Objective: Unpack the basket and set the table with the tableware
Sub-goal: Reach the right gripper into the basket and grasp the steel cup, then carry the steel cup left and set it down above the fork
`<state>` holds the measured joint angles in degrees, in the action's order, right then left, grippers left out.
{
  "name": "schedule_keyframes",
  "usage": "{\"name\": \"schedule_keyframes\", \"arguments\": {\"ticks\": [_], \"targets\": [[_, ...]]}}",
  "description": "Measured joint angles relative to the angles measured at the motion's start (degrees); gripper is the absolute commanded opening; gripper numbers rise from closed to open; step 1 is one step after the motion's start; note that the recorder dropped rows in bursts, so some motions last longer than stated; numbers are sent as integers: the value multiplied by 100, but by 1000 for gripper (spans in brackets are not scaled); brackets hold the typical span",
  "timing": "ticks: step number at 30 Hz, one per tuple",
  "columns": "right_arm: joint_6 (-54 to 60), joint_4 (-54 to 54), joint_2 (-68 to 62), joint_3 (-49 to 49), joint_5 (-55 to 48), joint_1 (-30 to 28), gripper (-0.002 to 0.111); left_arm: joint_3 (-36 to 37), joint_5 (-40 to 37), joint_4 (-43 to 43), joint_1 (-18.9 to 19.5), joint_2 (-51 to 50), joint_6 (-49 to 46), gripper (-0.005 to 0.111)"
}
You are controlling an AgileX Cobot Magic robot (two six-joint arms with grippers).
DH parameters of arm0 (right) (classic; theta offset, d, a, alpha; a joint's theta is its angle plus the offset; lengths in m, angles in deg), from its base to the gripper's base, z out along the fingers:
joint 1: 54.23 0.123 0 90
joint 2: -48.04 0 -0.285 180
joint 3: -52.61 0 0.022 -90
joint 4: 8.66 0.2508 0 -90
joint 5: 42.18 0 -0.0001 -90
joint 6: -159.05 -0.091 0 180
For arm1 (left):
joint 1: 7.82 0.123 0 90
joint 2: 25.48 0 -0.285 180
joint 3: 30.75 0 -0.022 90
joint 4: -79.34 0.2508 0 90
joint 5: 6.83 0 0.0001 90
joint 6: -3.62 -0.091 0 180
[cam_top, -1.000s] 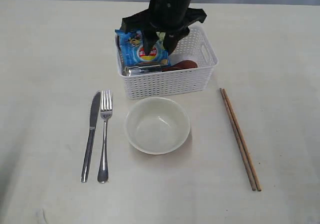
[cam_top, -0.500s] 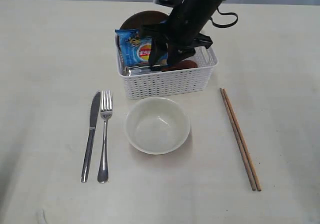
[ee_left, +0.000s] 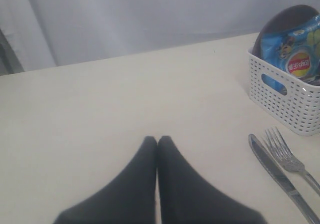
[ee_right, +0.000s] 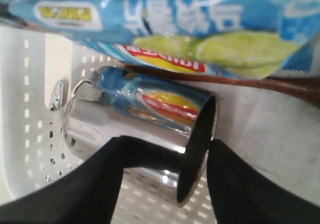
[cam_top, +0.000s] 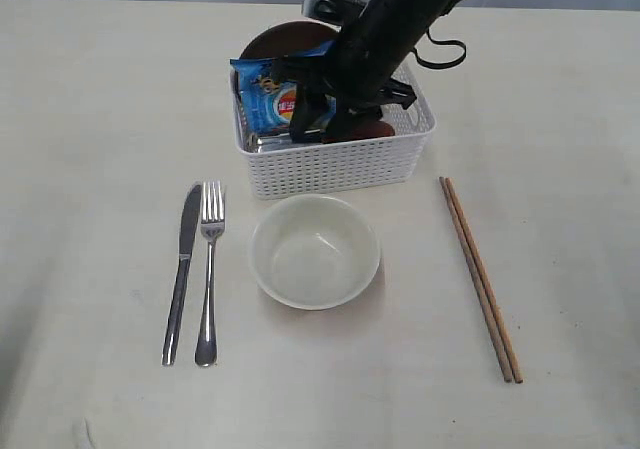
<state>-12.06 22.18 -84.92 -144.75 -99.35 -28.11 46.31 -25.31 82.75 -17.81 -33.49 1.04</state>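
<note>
The white basket (cam_top: 330, 174) stands at the back of the table (cam_top: 90, 119). In it lie a shiny steel mug (ee_right: 145, 119) on its side, a reddish-brown wooden spoon (ee_right: 250, 82), a blue crisp bag (cam_top: 272, 97) and a dark brown plate (cam_top: 285, 37) leaning at the rear. My right gripper (ee_right: 167, 146) is down inside the basket, open, with one finger on either side of the mug's mouth end. In front of the basket are the off-white bowl (cam_top: 314, 251), the knife (cam_top: 182, 269), the fork (cam_top: 209, 269) and the chopstick pair (cam_top: 480, 279). My left gripper (ee_left: 157, 140) is shut over bare table.
The crisp bag (ee_right: 175, 19) lies close above the mug and half over the spoon. The basket's lattice wall (ee_right: 30, 84) is right beside the mug's base. In the left wrist view, the basket (ee_left: 282, 92), knife (ee_left: 277, 176) and fork (ee_left: 290, 159) sit off to one side.
My right arm has swung over and dropped lower into the basket, uncovering the plate at the back. Its jaws stay equally wide. Nothing on the table has moved.
</note>
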Motion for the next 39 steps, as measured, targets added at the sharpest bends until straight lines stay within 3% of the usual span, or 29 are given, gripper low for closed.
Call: {"name": "schedule_keyframes", "arguments": {"ticks": [3,7,27,32,39], "targets": [[173,243,-35,0,0,0,37,0,0,0,0,0,0,0],[367,510,-18,0,-75,-24,0,0,0,0,0,0,0,0],[624,102,1146,3,51,118,0,0,0,0,0,0,0,0],[606,-279,1344,-121,170,563,0,0,0,0,0,0,0,0],[-299,-1412,1135,-1096,274,1537,0,0,0,0,0,0,0,0]]}}
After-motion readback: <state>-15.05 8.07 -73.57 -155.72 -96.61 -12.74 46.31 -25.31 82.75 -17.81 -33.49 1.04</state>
